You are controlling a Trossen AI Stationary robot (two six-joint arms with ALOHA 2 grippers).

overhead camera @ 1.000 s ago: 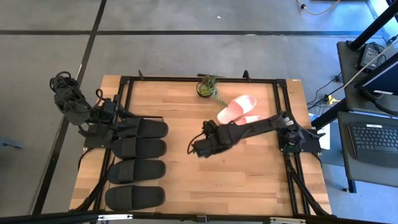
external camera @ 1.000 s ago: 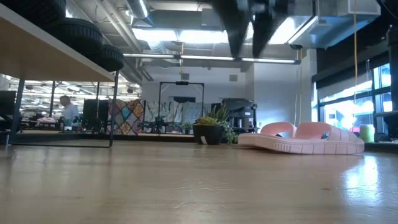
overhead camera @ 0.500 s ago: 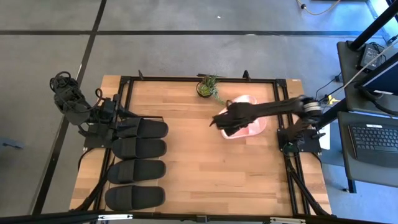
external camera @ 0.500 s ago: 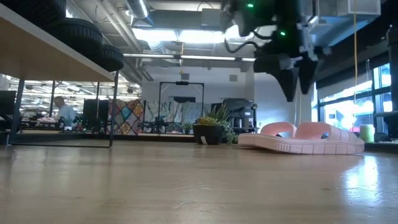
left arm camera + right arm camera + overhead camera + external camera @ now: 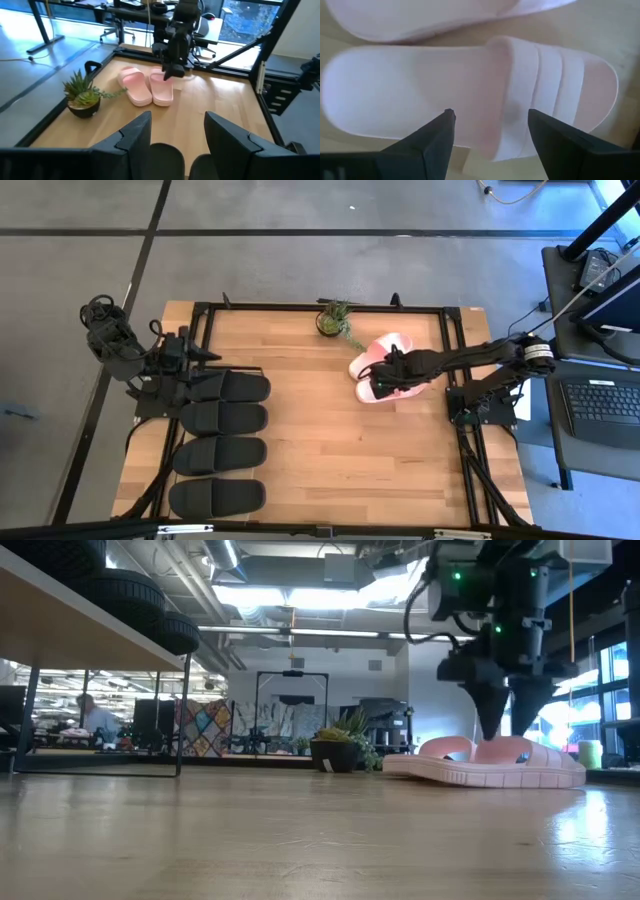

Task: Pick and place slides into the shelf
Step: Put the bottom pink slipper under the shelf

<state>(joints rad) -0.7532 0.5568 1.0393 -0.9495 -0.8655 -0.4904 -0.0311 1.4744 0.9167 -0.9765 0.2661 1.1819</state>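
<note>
Evidently, the right gripper [image 5: 376, 383] has travelled within the last second from mid-table to the two pink slides [image 5: 381, 355] right of centre in the high view. We find it poised directly over the nearer pink slide [image 5: 470, 95], fingers [image 5: 432, 142] spread apart and grasping nothing; the low view shows its tips just above the strap. We judge the next pick is about to begin, descent and closure being outstanding. The shelf [image 5: 70, 635], at the left of the high view, carries four black slides [image 5: 218, 442] in a column. The left gripper [image 5: 172, 132] waits at the upper end of that row, released and empty. A potted plant [image 5: 335, 320] stands near the pink pair.
</note>
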